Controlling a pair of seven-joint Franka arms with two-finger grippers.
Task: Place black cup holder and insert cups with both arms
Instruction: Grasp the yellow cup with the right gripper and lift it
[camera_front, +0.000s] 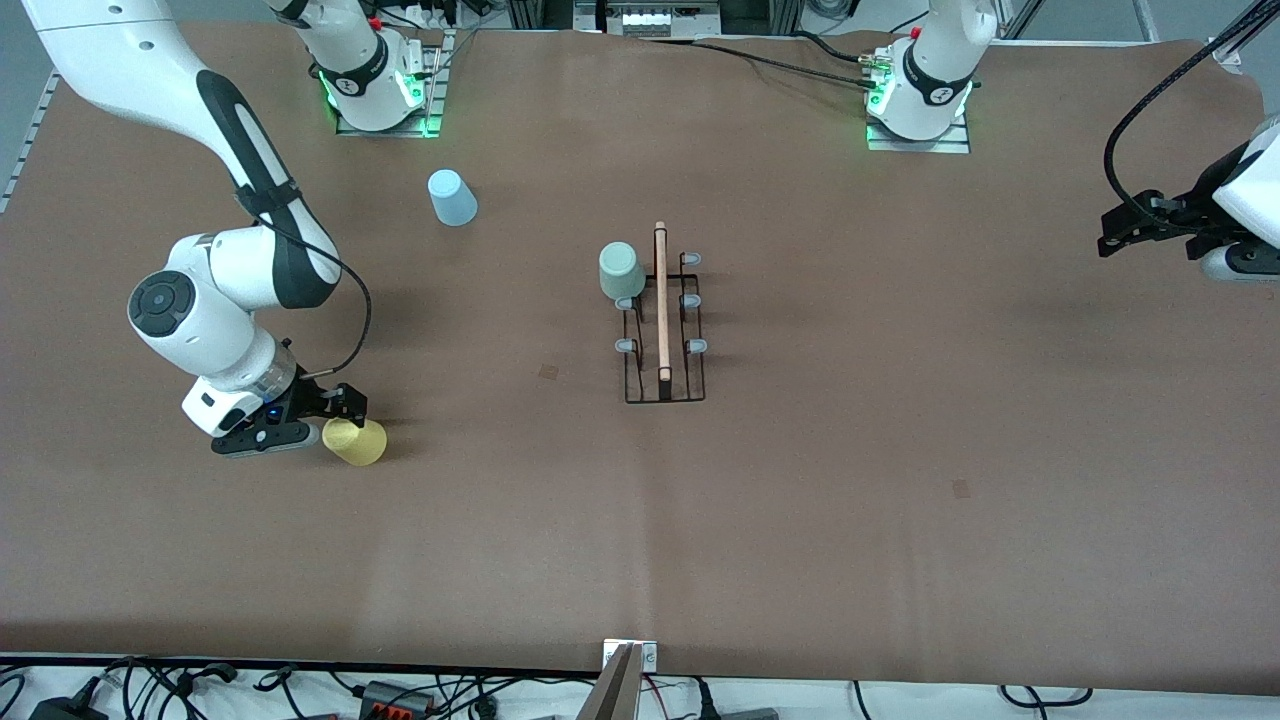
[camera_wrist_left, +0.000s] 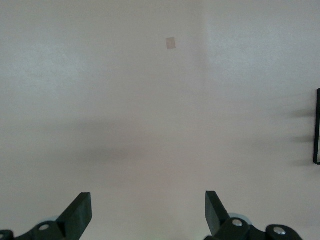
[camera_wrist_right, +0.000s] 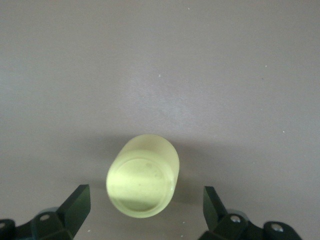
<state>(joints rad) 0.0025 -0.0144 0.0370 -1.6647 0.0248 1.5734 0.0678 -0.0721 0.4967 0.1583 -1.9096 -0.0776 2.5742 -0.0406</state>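
While the black cup holder (camera_front: 663, 330) stood upright near the middle of the brown table (camera_front: 900, 450), its light wooden rod handle (camera_front: 660, 300) ran along the top of the wire frame and pale capped pegs stuck out on both sides. A mint green cup (camera_front: 621, 270) sat upside down on the peg at the rack's end nearest the robot bases, on the side facing the right arm's end of the table. A light blue cup (camera_front: 452, 197) stood upside down on the table, farther from the front camera than the rack and toward the right arm's end, well apart from everything else. A yellow cup (camera_front: 356, 441) also rested upside down on the table, nearer to the front camera than the rack and well toward the right arm's end. The right gripper (camera_front: 340, 405) hung low just above that yellow cup (camera_wrist_right: 143, 175), its jaws spread wide with the cup between them in the right wrist view and neither finger touching it. The left gripper (camera_front: 1125, 228) waited in the air over the left arm's end of the table, jaws apart and empty, with only bare tabletop and a sliver of the rack's edge (camera_wrist_left: 317, 125) showing in the left wrist view.
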